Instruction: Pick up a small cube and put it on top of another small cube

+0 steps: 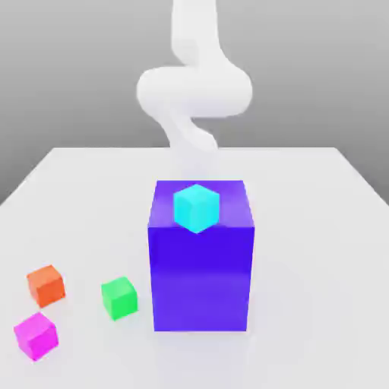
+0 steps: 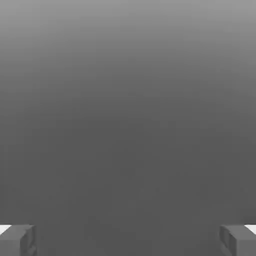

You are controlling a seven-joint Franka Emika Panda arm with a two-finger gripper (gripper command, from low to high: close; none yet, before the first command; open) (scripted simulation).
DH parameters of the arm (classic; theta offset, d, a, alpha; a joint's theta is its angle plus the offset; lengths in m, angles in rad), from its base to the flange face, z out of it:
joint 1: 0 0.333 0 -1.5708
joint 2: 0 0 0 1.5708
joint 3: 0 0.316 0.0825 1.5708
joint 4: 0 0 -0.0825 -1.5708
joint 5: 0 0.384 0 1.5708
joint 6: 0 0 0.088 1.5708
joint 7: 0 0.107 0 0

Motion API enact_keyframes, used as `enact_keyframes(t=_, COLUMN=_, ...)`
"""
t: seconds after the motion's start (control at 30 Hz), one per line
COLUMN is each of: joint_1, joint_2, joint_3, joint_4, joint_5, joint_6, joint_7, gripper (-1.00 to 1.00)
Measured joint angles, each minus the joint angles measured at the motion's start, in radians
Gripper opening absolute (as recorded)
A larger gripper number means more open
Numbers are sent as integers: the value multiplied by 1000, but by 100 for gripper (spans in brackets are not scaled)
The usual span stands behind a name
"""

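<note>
Lay at lower left of the exterior view: small orange-red cube point(image 1: 46, 286), above magenta cube point(image 1: 36, 335), beside green cube point(image 1: 119, 297). Gripper point(image 2: 128, 240) jaws spread wide, holding nothing.

The arm point(image 1: 194, 91) is smooth, rounded, plain white; the gripper point(image 2: 128, 240) has two blocky grey fingertips point(image 2: 17, 240) with white edges.

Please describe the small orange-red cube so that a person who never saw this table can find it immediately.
Start at the big blue-violet block standing in the middle of the white table. In the exterior view, three small cubes sit on the table to its left; the orange-red cube is the one farthest back and left. Its colour sets it apart from the green cube beside it and the magenta cube in front.
</note>
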Motion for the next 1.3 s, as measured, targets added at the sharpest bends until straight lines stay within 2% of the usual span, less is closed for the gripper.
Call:
enact_keyframes(t=0.37, joint_1=50, joint_2=320, joint_3=-213, joint_4=-40, joint_5=-38, joint_6=124, joint_7=-427, gripper=0)
enact_keyframes(t=0.57, joint_1=66, joint_2=496, joint_3=-330, joint_4=-62, joint_5=1, joint_6=193, joint_7=-699, gripper=0)
enact_keyframes(t=0.7, joint_1=65, joint_2=620, joint_3=-395, joint_4=-77, joint_5=62, joint_6=237, joint_7=-905, gripper=0)
enact_keyframes(t=0.87, joint_1=-3, joint_2=782, joint_3=-410, joint_4=-94, joint_5=166, joint_6=289, joint_7=-1182, gripper=0)
enact_keyframes(t=1.0, joint_1=-74, joint_2=909, joint_3=-385, joint_4=-106, joint_5=239, joint_6=328, joint_7=-1397, gripper=0)
enact_keyframes(t=1.13, joint_1=-170, joint_2=1034, joint_3=-332, joint_4=-112, joint_5=290, joint_6=378, joint_7=-1575, gripper=0)
enact_keyframes(t=1.27, joint_1=-260, joint_2=1174, joint_3=-230, joint_4=-82, joint_5=376, joint_6=478, joint_7=-1658, gripper=0)
enact_keyframes(t=1.3, joint_1=-273, joint_2=1197, joint_3=-214, joint_4=-76, joint_5=391, joint_6=495, joint_7=-1669, gripper=-100)
